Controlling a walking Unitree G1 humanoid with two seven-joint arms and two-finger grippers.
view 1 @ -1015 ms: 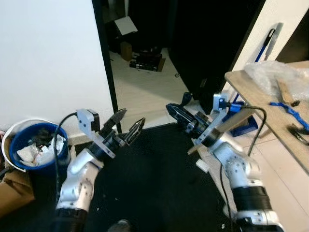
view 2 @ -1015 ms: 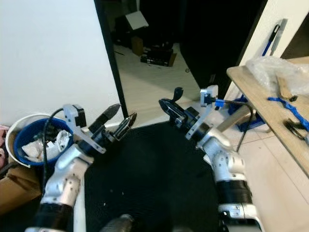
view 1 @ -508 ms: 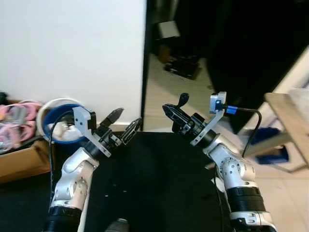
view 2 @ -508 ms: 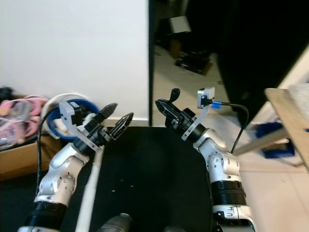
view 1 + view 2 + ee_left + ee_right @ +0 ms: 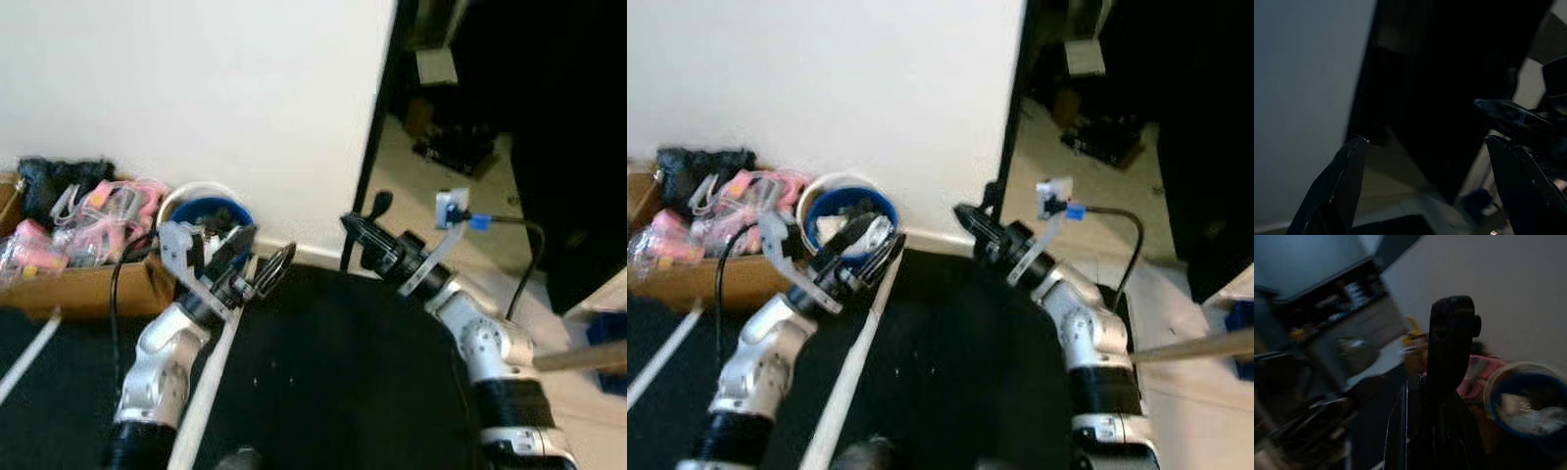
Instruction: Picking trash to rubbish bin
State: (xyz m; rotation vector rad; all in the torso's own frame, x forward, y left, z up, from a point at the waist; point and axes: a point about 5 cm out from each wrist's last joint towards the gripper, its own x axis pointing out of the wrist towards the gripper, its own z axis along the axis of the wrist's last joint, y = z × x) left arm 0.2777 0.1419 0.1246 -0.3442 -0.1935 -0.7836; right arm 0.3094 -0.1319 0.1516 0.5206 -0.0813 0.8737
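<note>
My left gripper hangs with its fingers spread apart and empty, just in front of the rubbish bin, a white pail with a blue liner and crumpled paper inside, standing against the wall beside a cardboard box of pink packets. My right gripper is raised near the doorway; its fingers hold a black piece of trash. I judge I should carry this trash to the bin.

1 rubbish bin, white w/ blue liner, at 10 o'clock. 1 cardboard box of pink stuff at 9. 2 grippers: left gripper fingers apart, right gripper at 12
</note>
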